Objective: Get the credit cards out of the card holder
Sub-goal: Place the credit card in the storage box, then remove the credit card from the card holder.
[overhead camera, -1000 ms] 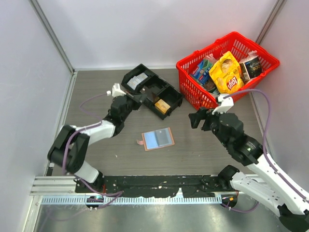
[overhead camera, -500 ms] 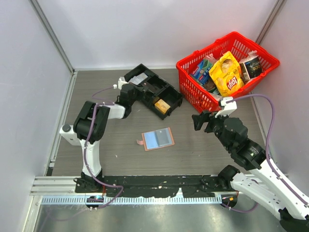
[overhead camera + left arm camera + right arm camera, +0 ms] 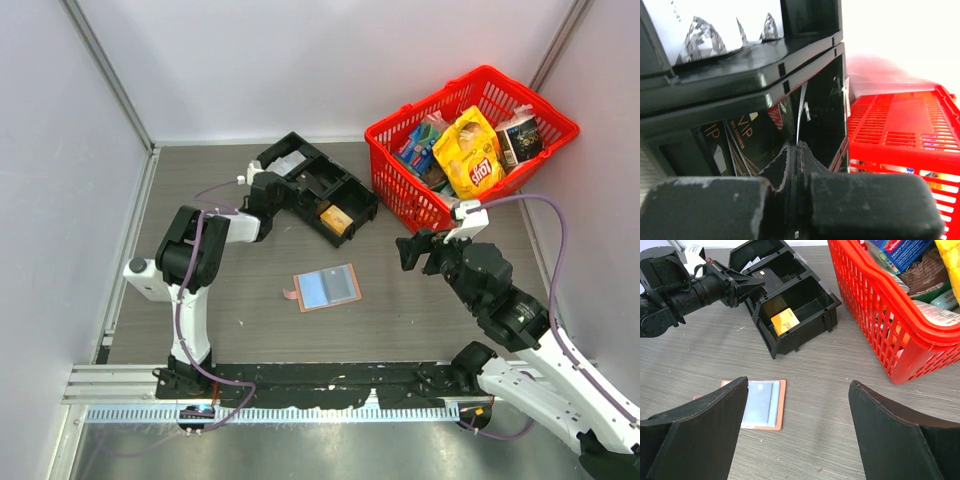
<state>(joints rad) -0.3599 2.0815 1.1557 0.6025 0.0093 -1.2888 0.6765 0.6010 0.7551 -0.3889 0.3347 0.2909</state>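
Note:
The salmon-pink card holder [image 3: 326, 288] lies open and flat on the table, pale blue panels up, with a grey card in one pocket; it also shows in the right wrist view [image 3: 762, 405]. My left gripper [image 3: 290, 196] reaches into the black compartment tray [image 3: 330, 172] and is shut on a thin card [image 3: 799, 112], seen edge-on above the jaws [image 3: 797, 145]. A black VIP card [image 3: 742, 142] lies in the tray below it. An orange card [image 3: 785, 320] sits in another compartment. My right gripper [image 3: 415, 252] hovers open and empty to the right of the holder [image 3: 797, 382].
A red basket [image 3: 372, 132] full of snack packets stands at the back right, close behind the right gripper; its wall fills the right wrist view's right side [image 3: 875, 315]. Grey walls enclose the table on the left, back and right.
The left arm has come down and reached its gripper further into the black tray, then held still. The right gripper has stayed almost still. The card holder has not moved.

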